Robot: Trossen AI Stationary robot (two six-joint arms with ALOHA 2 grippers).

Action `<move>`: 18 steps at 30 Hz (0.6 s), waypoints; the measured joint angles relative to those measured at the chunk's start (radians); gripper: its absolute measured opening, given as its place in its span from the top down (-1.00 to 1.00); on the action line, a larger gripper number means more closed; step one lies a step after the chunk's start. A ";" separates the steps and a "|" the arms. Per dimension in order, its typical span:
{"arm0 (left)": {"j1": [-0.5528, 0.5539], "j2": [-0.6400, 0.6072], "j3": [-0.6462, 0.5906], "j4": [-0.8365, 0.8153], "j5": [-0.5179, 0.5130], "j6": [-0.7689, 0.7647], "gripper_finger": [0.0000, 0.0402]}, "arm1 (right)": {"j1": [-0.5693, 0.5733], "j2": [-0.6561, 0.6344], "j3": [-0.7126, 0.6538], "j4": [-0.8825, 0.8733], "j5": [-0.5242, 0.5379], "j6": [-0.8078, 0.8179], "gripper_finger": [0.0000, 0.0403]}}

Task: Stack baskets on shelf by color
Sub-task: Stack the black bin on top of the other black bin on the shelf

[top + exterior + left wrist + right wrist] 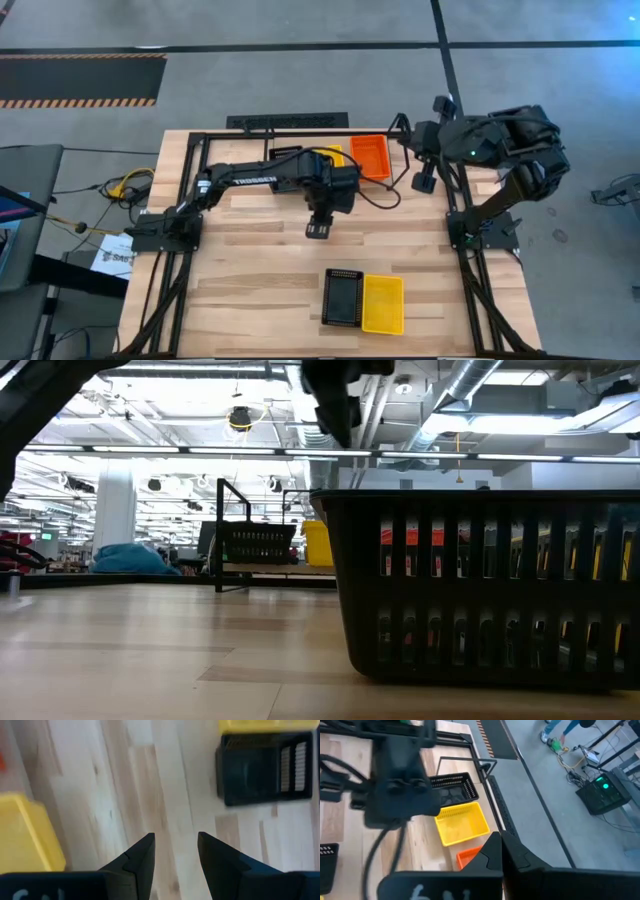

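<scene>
Under left arm, shelf baskets half hidden; left fingers apart, right fingers together.

Site, as I see it from my station: industrial lab or workshop hall. Evidence: grey concrete floor with hazard-striped mat; exposed ceiling ducts and strip lights; wooden desk inside black rail frame; loose cables.
</scene>
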 joint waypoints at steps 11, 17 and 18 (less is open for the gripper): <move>-0.136 0.002 -0.112 0.156 -0.060 -0.049 0.33 | -0.024 0.013 0.000 0.032 -0.006 0.015 0.98; -0.232 0.003 -0.247 0.240 -0.059 -0.091 0.33 | -0.002 -0.029 0.001 0.210 -0.006 0.054 0.98; -0.247 0.003 -0.266 0.268 -0.059 -0.092 0.33 | 0.006 -0.037 0.002 0.240 -0.006 0.054 0.98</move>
